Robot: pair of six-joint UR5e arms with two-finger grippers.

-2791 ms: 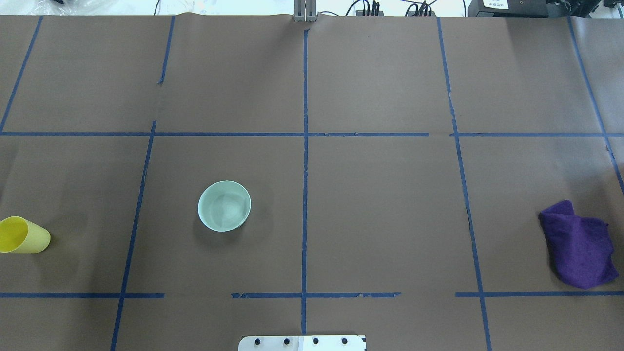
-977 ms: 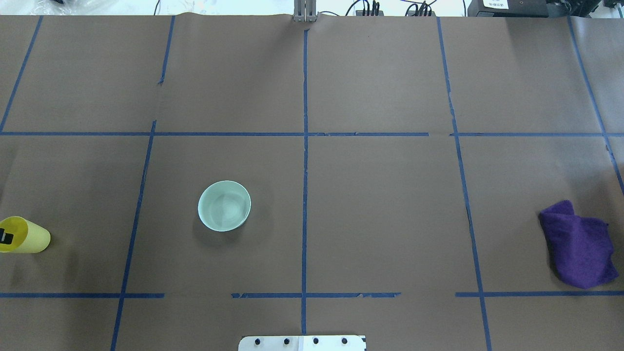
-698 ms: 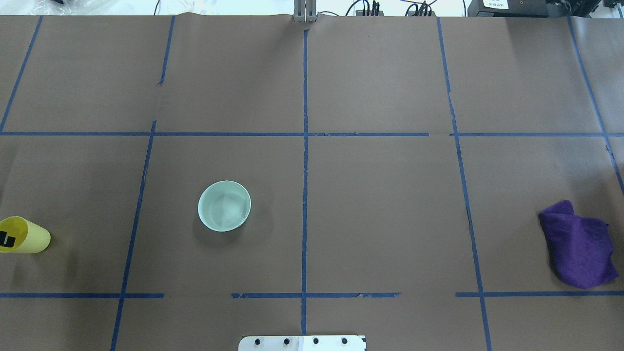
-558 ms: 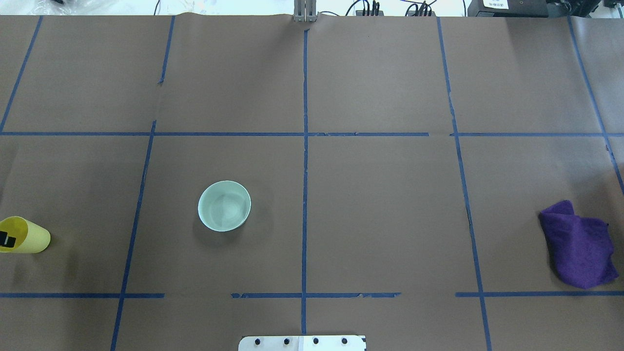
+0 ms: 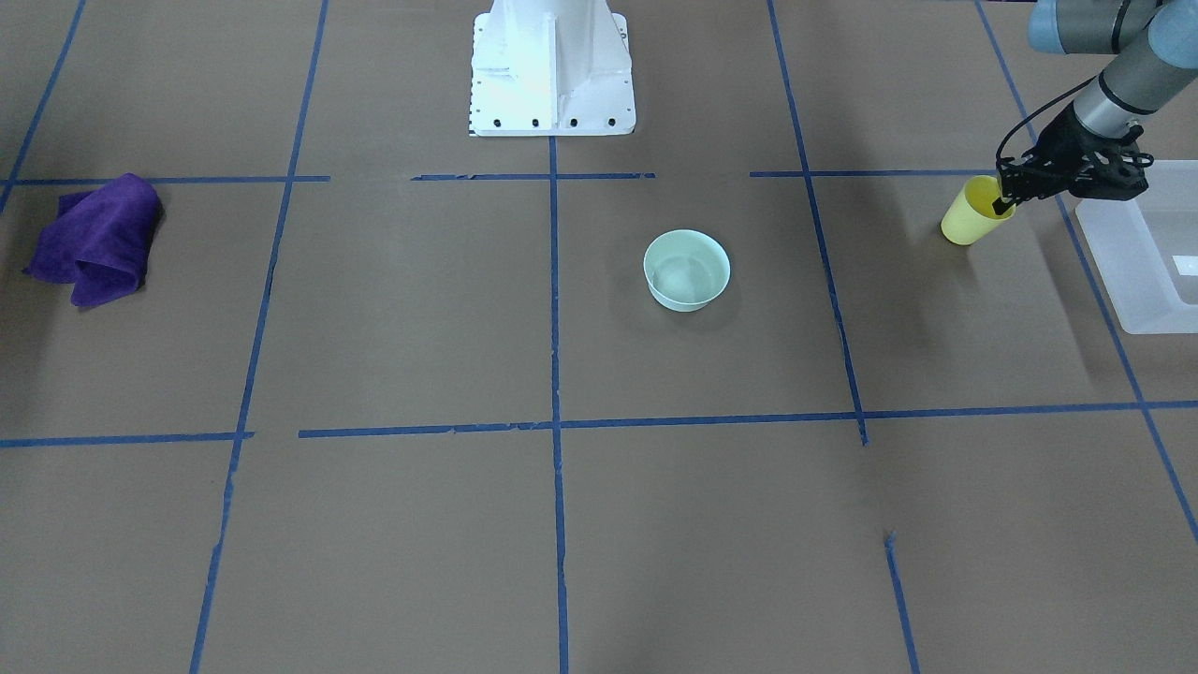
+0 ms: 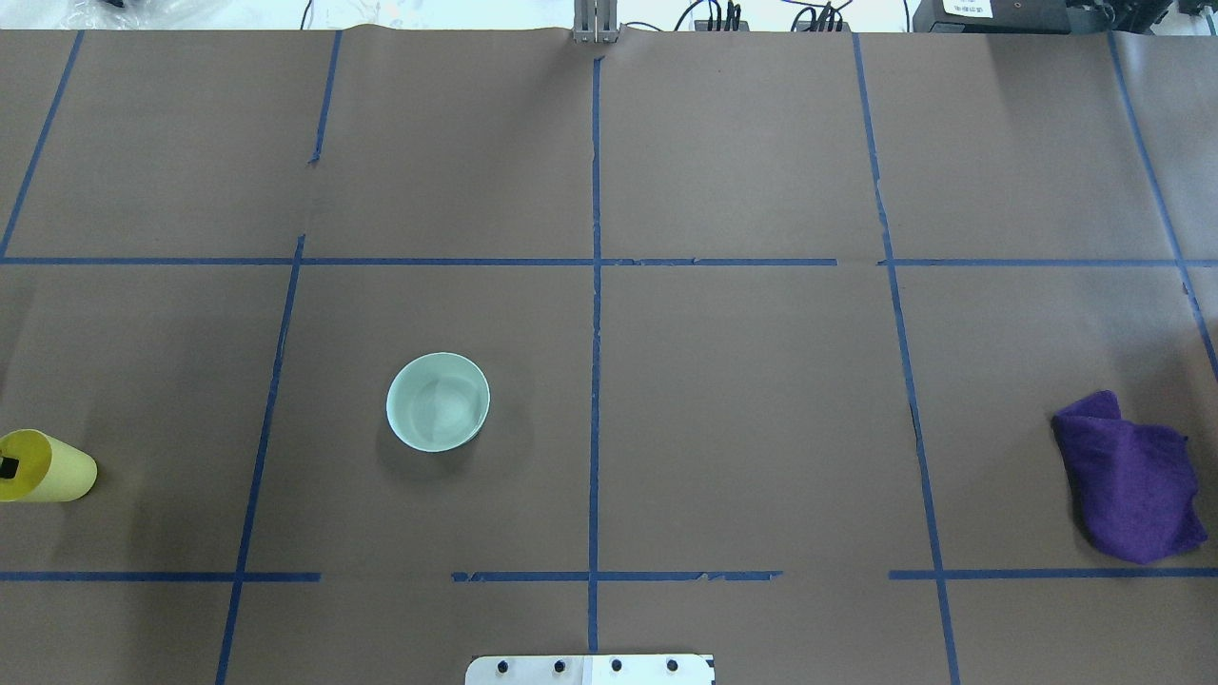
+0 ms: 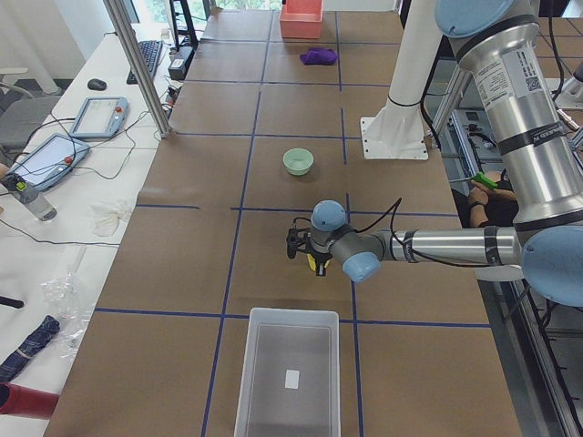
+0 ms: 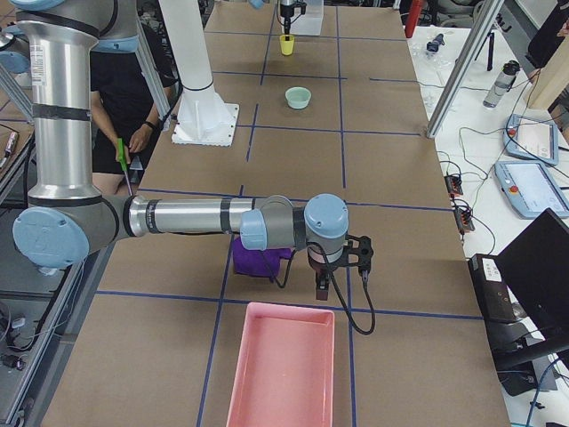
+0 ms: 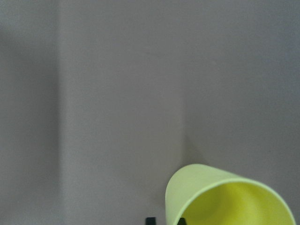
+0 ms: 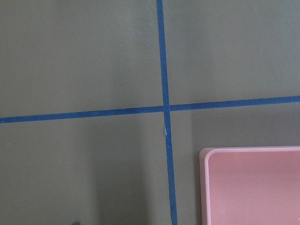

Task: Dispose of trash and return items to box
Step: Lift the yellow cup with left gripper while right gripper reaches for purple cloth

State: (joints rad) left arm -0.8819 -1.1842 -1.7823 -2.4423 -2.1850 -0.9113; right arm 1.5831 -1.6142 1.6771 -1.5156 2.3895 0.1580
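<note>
The left claw [image 5: 1003,201] is clamped on the rim of the yellow cup [image 5: 971,217]. One finger [image 6: 9,466] is down inside the mouth and the other is outside the wall; the left wrist view shows the yellow wall between two dark tips. The cup is at the robot's left end of the brown surface [image 5: 711,524], and I cannot tell whether its base touches the paper. The white box [image 5: 1137,281] lies further out at that same end, near the cup but apart from it, with a small white label on its floor. The green bowl [image 5: 686,271] stands upright nearer the middle, well apart from the cup. At the opposite, right end the right claw [image 8: 327,283] hangs over the surface near the rim of a pink bin [image 8: 283,374], with the purple cloth [image 8: 258,262] lying behind its arm. This claw's fingers are apart. Blue tape [image 5: 554,309] lines divide the surface into squares
</note>
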